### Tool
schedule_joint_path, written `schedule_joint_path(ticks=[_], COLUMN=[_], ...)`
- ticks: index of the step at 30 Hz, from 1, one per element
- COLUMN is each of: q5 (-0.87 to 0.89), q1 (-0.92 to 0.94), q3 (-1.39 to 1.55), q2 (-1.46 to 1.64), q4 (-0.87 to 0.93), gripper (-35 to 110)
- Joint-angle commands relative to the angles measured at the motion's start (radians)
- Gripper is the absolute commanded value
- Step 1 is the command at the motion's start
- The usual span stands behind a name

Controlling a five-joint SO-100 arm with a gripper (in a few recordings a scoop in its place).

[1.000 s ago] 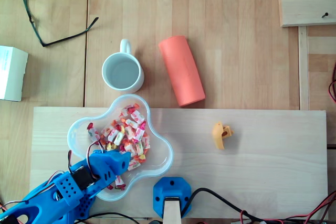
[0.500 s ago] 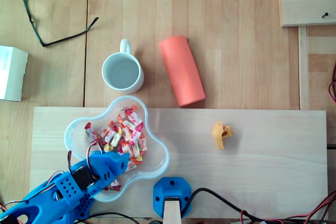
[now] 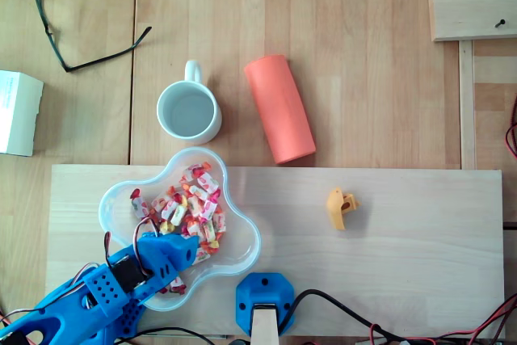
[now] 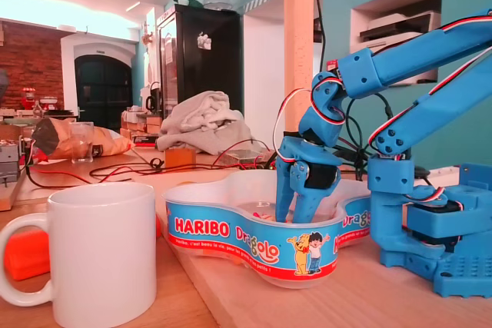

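My blue gripper (image 3: 191, 251) reaches into a clear flower-shaped Haribo bowl (image 3: 245, 241) from its lower left side, over a heap of wrapped candies (image 3: 191, 202). In the fixed view the gripper (image 4: 297, 211) points down into the bowl (image 4: 231, 230). Its two fingers stand a little apart, and the bowl's rim hides their tips. Whether a candy lies between them cannot be made out.
A white mug (image 3: 188, 111) and an orange cylinder (image 3: 279, 108) lie just beyond the bowl. A small yellow part (image 3: 341, 208) sits on the light board (image 3: 404, 256). Glasses (image 3: 81, 14) and a white box (image 3: 16, 111) are at the far left. The arm's base (image 3: 262, 300) is at the front.
The bowl slid a little to the left a second ago and has stayed put since. The gripper has hardly moved.
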Motion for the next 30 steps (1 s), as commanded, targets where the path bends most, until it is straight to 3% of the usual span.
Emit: schedule_joint_path(ticks=[1,5,30], q5=[-0.014,-0.008,-0.012], q1=[0.011,0.009,-0.006], q3=[0.009,0.009,0.008], q2=[0.012,0.012,0.012], q4=[0.031,0.031,0.031], gripper=[5,-4,0])
